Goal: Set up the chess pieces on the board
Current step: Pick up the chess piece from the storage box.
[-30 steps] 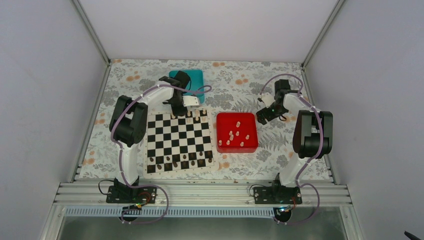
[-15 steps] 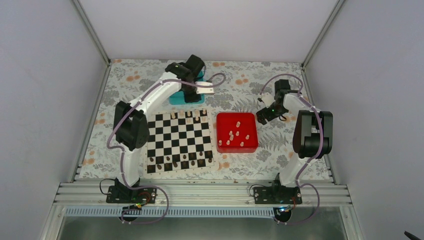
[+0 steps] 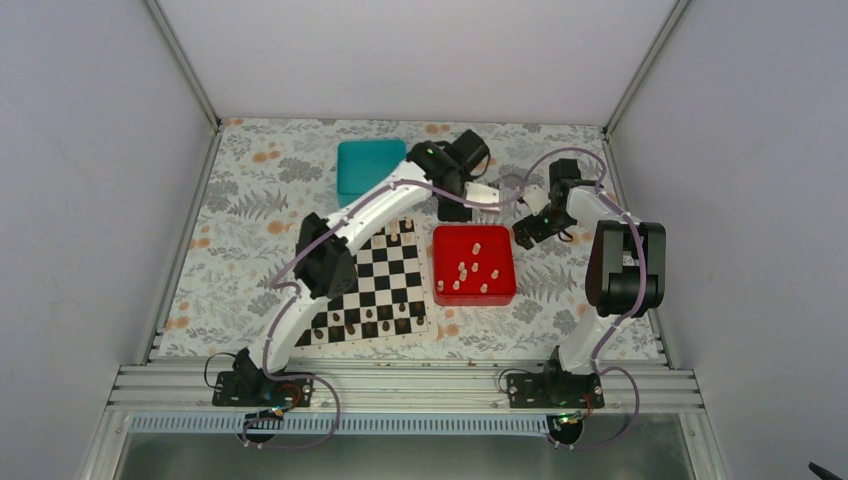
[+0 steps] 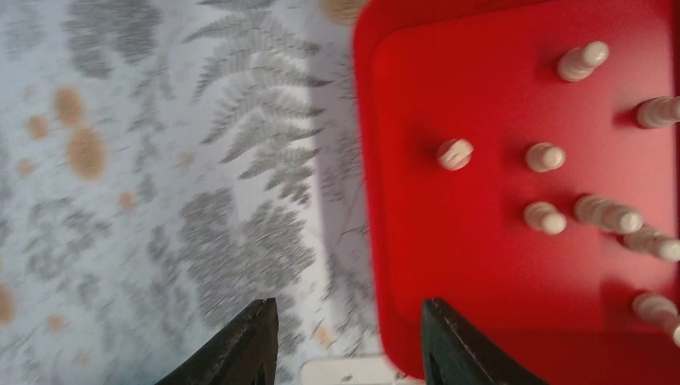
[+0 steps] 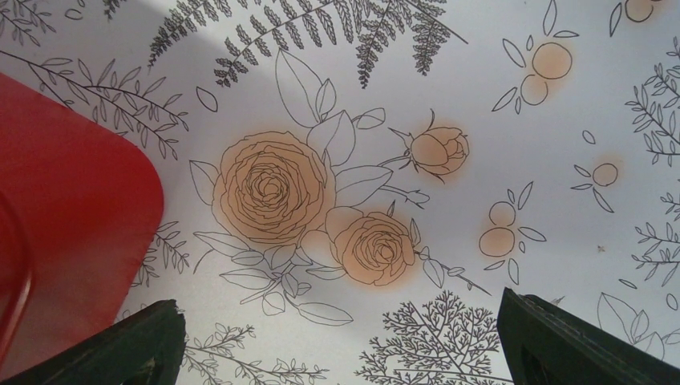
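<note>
The black-and-white board (image 3: 385,270) lies left of centre, partly covered by my left arm. A few cream chess pieces (image 3: 395,228) stand on its far row. Several more cream pieces (image 3: 470,270) lie in the red tray (image 3: 445,240); they also show in the left wrist view (image 4: 545,157) in the tray (image 4: 417,241). My left gripper (image 3: 455,210) is open and empty, above the tray's far left corner; in its wrist view (image 4: 349,321) the jaws straddle the tray's edge. My right gripper (image 3: 522,238) is open and empty beside the tray's far right corner, over the cloth (image 5: 337,333).
Dark brown pieces (image 3: 365,318) stand on the board's near rows. A teal box (image 3: 370,170) sits at the back, left of my left gripper. The red tray's corner (image 5: 72,216) shows at the left of the right wrist view. The table has a floral cloth (image 3: 260,180).
My left arm has swung right, from the board's far edge past the teal box to the red tray's far left corner. The right arm has not moved.
</note>
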`<act>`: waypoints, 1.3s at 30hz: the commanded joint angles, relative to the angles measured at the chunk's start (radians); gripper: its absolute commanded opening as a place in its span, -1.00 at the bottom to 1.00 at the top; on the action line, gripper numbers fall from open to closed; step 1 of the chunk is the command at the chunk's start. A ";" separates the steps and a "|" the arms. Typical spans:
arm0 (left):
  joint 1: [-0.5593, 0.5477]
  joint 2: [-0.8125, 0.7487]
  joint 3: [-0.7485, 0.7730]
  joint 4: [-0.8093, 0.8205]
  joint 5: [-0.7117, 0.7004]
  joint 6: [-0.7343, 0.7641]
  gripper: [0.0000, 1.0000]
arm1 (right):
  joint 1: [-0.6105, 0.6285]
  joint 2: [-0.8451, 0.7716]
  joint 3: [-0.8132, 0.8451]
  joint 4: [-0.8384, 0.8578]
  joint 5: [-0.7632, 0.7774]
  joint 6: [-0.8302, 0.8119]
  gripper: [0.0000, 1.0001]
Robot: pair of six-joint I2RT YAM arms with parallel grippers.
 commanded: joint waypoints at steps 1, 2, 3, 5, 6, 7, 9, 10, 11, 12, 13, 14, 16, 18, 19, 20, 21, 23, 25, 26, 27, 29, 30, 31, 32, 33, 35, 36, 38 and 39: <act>-0.059 0.069 0.043 -0.019 0.039 -0.003 -0.10 | 0.005 0.003 0.004 0.003 0.003 0.003 1.00; -0.068 0.081 0.046 -0.019 0.041 0.000 -0.10 | 0.005 0.003 0.004 0.004 0.003 0.003 1.00; -0.075 0.091 0.050 -0.022 0.048 0.004 -0.10 | 0.005 0.002 0.004 0.004 0.003 0.004 1.00; -0.084 0.104 0.053 -0.021 0.074 0.005 -0.10 | 0.005 0.002 0.005 0.003 0.001 0.003 1.00; -0.086 0.107 0.049 -0.016 0.080 0.005 -0.10 | 0.005 0.003 0.005 0.003 0.000 0.002 1.00; -0.089 0.108 0.036 -0.007 0.083 0.004 -0.10 | 0.005 0.004 0.005 0.001 -0.002 0.001 1.00; -0.089 0.110 0.017 0.014 0.085 0.000 -0.10 | 0.005 0.004 0.007 0.000 -0.003 0.001 1.00; -0.090 0.112 0.010 0.021 0.087 -0.001 -0.10 | 0.005 0.004 0.007 -0.002 -0.004 0.002 1.00; -0.089 0.117 0.006 0.025 0.090 0.000 -0.10 | 0.005 0.004 0.007 -0.002 -0.005 0.001 1.00; -0.090 0.123 0.003 0.026 0.092 0.001 -0.10 | 0.006 0.002 0.007 -0.004 -0.006 0.000 1.00; -0.091 0.131 0.003 0.026 0.092 0.002 -0.10 | 0.005 0.002 0.006 -0.003 -0.008 0.000 1.00; -0.091 0.138 0.000 0.025 0.094 0.004 -0.10 | 0.005 0.002 0.005 -0.002 -0.008 0.000 1.00; -0.093 0.150 -0.005 0.029 0.089 0.006 -0.11 | 0.005 0.003 0.005 -0.004 -0.009 -0.001 1.00; -0.092 0.160 -0.006 0.034 0.085 0.008 -0.10 | 0.005 0.002 0.005 -0.005 -0.009 -0.001 1.00; -0.092 0.163 -0.008 0.040 0.082 0.008 -0.10 | 0.005 0.002 0.005 -0.004 -0.009 -0.001 1.00; -0.092 0.164 -0.011 0.043 0.083 0.008 -0.10 | 0.005 0.003 0.005 -0.005 -0.009 -0.001 1.00; -0.091 0.165 -0.015 0.050 0.082 0.009 -0.10 | 0.005 0.002 0.005 -0.006 -0.010 -0.001 1.00; -0.091 0.166 -0.027 0.062 0.081 0.011 -0.10 | 0.006 0.002 0.006 -0.005 -0.012 -0.001 1.00; -0.092 0.172 -0.032 0.064 0.087 0.014 -0.10 | 0.006 0.003 0.007 -0.005 -0.013 -0.001 1.00; -0.092 0.176 -0.031 0.065 0.089 0.014 -0.10 | 0.005 0.004 0.007 -0.006 -0.013 -0.001 1.00; -0.093 0.181 -0.028 0.064 0.090 0.015 -0.10 | 0.006 0.005 0.006 -0.006 -0.012 -0.002 1.00; -0.092 0.191 -0.026 0.062 0.089 0.016 -0.10 | 0.005 0.005 0.005 -0.007 -0.012 -0.003 1.00; -0.092 0.194 -0.027 0.063 0.088 0.016 -0.10 | 0.005 0.005 0.005 -0.006 -0.013 -0.003 1.00; -0.092 0.197 -0.028 0.065 0.088 0.016 -0.10 | 0.005 0.004 0.005 -0.005 -0.013 -0.004 1.00; -0.093 0.198 -0.029 0.069 0.087 0.016 -0.10 | 0.005 0.004 0.005 -0.004 -0.013 -0.003 1.00; -0.092 0.199 -0.032 0.073 0.085 0.016 -0.10 | 0.005 0.004 0.005 -0.007 -0.012 -0.002 1.00; -0.092 0.201 -0.041 0.082 0.081 0.017 -0.10 | 0.006 0.004 0.005 -0.007 -0.014 -0.003 1.00; -0.093 0.204 -0.045 0.086 0.081 0.018 -0.10 | 0.005 0.004 0.005 -0.007 -0.014 -0.003 1.00; -0.092 0.211 -0.044 0.093 0.079 0.019 -0.10 | 0.005 0.004 0.006 -0.007 -0.014 -0.002 1.00; -0.092 0.214 -0.042 0.094 0.079 0.018 -0.10 | 0.005 0.004 0.005 -0.007 -0.014 -0.003 1.00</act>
